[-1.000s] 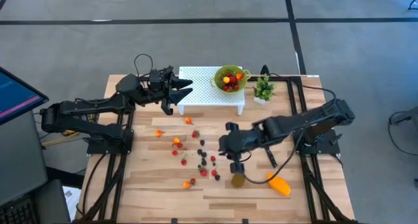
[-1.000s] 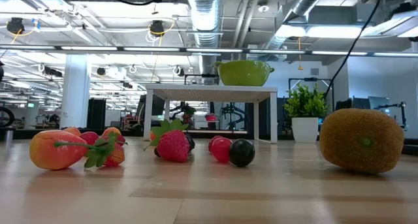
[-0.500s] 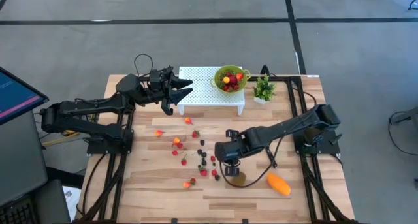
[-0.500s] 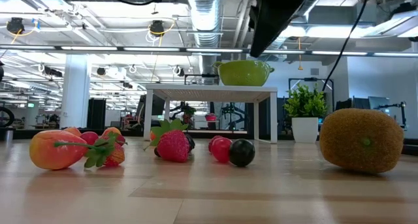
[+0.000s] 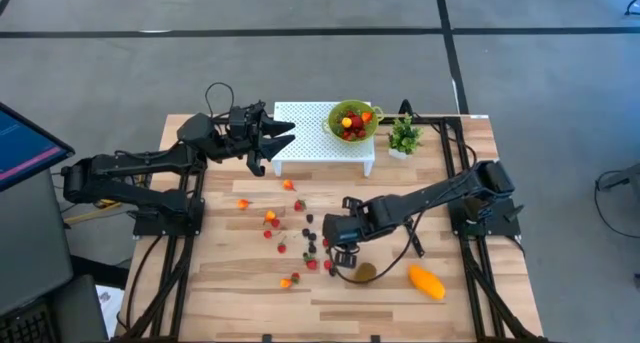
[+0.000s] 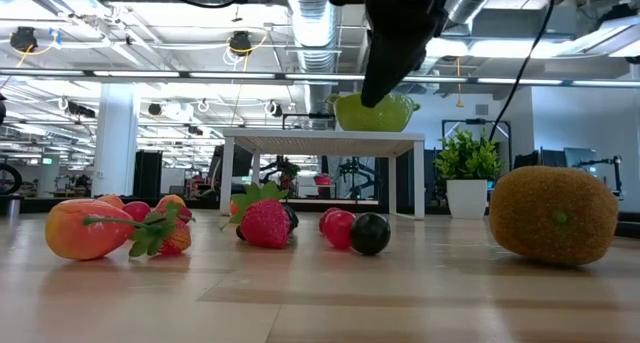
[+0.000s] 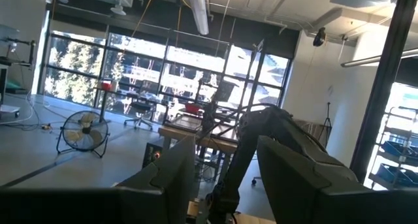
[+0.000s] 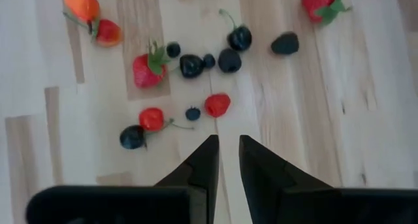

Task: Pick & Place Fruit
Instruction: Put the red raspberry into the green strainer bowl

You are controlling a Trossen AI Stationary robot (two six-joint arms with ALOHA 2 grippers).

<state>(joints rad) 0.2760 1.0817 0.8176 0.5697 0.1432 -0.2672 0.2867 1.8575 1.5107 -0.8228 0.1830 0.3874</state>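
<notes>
High view: your right hand (image 5: 341, 255) sits at lower centre of the frame, over the right edge of the scattered fruit, just left of the kiwi (image 5: 364, 273). The mango (image 5: 427, 282) lies further right, apart from it. The berries (image 5: 310, 245) spread across the middle of the table (image 5: 230, 293), running from centre to lower left of the frame. The green bowl (image 5: 352, 120) sits on the white stand (image 5: 310, 133) at upper centre, already holding some red and yellow pieces.

The right wrist view shows your right hand's fingers (image 8: 204, 164) narrow, with only a slim gap between them and nothing held. They point down at bare wood just short of a red berry (image 8: 217, 104) and a small dark berry (image 8: 192, 113). A strawberry (image 8: 148, 71) lies beyond those.

Your left hand (image 5: 278, 133) waits at upper left of centre, beside the stand, part open, holding nothing; the left wrist view shows only room past its fingers (image 7: 173, 168).

Step, as I judge it: approach for a pick, no grasp yet. Next move calls for widening the right hand first, since the gap looks too tight for a berry. Then centre it over one piece, likely the red berry, and drop to the table. Pieces lie close together, so watch for nudging the neighbours.
</notes>
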